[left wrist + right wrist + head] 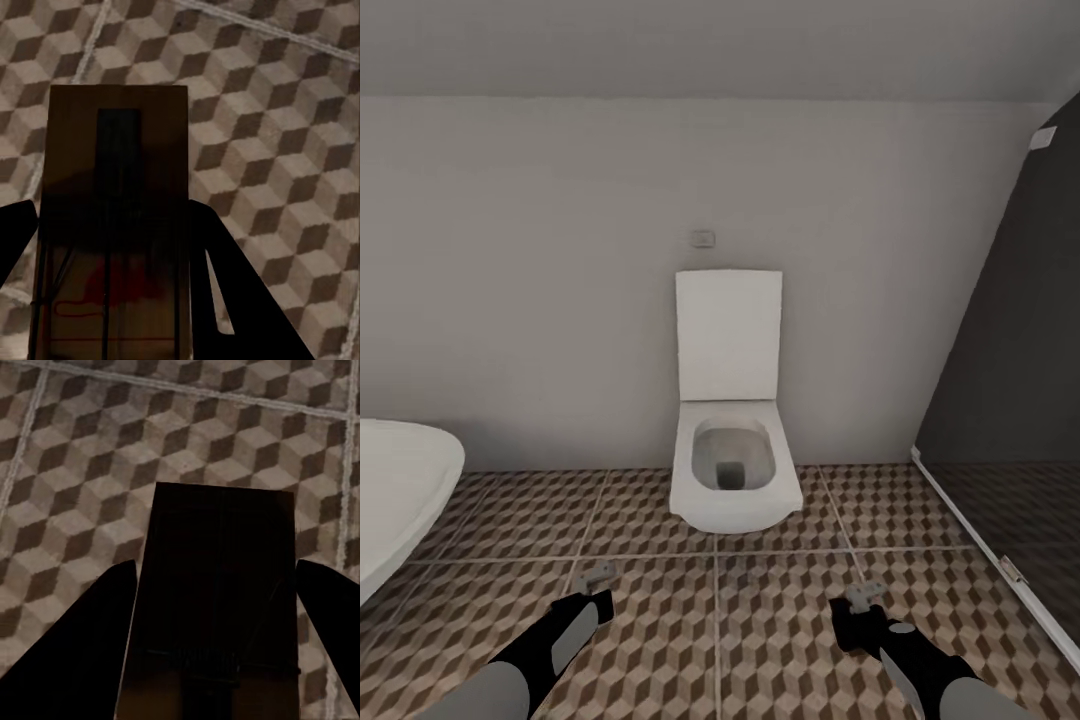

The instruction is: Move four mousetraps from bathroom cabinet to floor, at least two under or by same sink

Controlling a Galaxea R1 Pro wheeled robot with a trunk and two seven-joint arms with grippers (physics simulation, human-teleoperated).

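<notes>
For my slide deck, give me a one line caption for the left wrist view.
Left hand carrying a mousetrap between its dark fingers above the cube-patterned bathroom floor.

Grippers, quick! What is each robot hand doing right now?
Left gripper: shut on a flat tan wooden mousetrap with dark metal parts.
Right gripper: shut on another dark-looking flat wooden mousetrap.

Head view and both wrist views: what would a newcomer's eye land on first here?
The white toilet with its lid up, against the grey back wall, dead centre on the cube-patterned bathroom floor. Next, each wrist view shows a mousetrap held between dark fingers: one in the left gripper, one in the right gripper. A white sink edges in at left.
</notes>
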